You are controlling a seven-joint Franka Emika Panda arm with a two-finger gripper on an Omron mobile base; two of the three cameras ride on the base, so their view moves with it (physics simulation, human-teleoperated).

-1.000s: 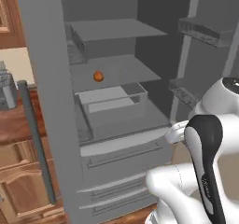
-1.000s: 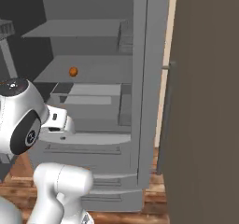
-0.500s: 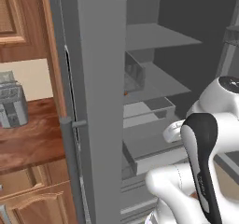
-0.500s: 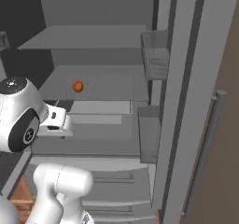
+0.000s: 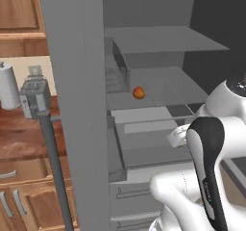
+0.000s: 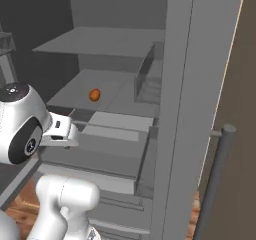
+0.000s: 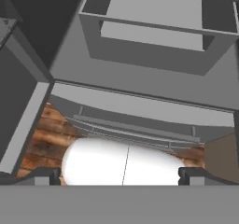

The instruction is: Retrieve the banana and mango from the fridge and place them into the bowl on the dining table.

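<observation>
The tall grey fridge [image 5: 77, 105] stands open, and the small roundish orange-red mango [image 5: 139, 93] sits alone on the middle shelf, centre of the left base view, upper left in the right base view. The claw [image 7: 121, 175], fingers spread wide and empty, points down at the drawers, so the mango lies above and beyond it: I'd say lift and reach in.
</observation>
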